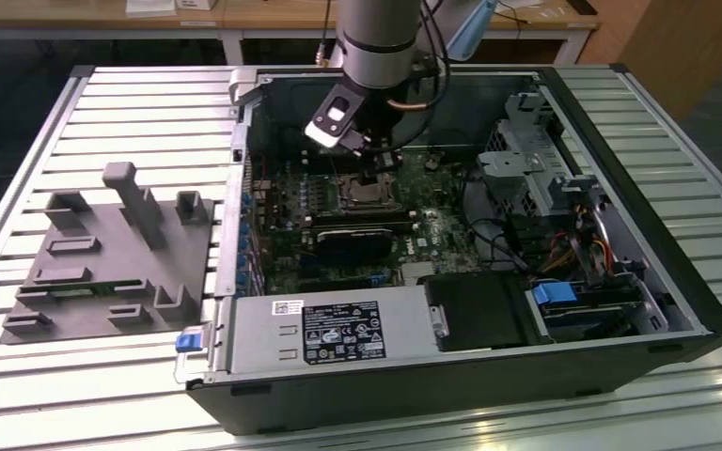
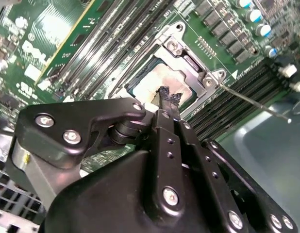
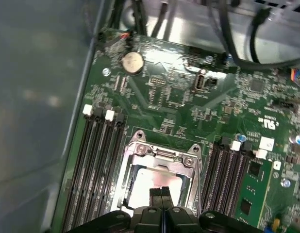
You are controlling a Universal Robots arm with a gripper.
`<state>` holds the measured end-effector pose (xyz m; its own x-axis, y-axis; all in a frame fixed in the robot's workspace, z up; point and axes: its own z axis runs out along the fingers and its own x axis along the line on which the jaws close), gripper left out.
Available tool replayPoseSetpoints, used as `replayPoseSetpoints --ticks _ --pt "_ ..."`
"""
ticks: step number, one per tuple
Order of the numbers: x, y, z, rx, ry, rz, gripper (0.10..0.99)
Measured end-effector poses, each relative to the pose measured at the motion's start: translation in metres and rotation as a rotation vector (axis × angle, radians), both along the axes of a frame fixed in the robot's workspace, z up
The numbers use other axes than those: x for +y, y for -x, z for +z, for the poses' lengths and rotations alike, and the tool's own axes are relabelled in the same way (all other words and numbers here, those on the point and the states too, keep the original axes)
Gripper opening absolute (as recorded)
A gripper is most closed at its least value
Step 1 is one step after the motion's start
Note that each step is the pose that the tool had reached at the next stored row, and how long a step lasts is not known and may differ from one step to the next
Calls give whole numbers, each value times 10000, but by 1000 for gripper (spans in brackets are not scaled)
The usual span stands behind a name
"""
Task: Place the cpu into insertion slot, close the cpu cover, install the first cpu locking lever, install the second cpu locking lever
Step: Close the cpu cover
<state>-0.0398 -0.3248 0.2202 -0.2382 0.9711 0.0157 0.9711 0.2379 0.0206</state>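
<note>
- Exterior view: the arm reaches down into an open computer case point(image 1: 462, 395) on a slatted table point(image 1: 148, 103). The gripper point(image 1: 371, 177) hangs just over the cpu point(image 1: 364, 195). A grey fixture point(image 1: 110, 254) lies at the exterior view's left.
- Second wrist view: the fingers are pressed together with nothing between them, their tip at the cpu's silver top; contact cannot be told. The cpu sits in the insertion slot point(image 2: 211, 79) with the cpu cover point(image 2: 186, 60) flat around it. A thin lever point(image 2: 252, 99) sticks out over the memory slots point(image 2: 237, 85).
- First wrist view: the joined fingers stand over the cpu, with memory slots on both sides.
</note>
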Motion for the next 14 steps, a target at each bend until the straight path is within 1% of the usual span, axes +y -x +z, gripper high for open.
replayPoseSetpoints --ticks 7,14 --pt "0 0 -9 0 23 1247 106" --pt "0 0 -16 2 79 2518 106"
